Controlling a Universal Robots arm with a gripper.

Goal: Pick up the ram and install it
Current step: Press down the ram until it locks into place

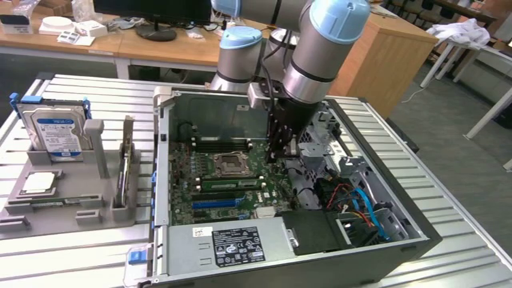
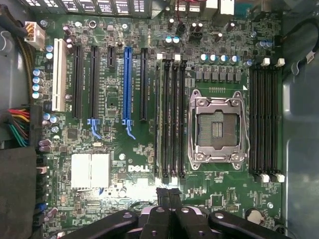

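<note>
Wrist view: the black two-finger gripper [image 2: 169,193] hangs closed and empty over the green motherboard [image 2: 129,149].
Its fingers are pressed together with nothing between them. The long thin green ram [image 1: 229,183] stands in a memory slot just beside the silver processor socket [image 2: 217,128].

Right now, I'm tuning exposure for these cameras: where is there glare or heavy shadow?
Wrist view: glare washes out the silver heatsink and the board beside it; the shut tool is in shadow. Exterior view: even room light, no glare, dim inside the case around the arm.
</note>
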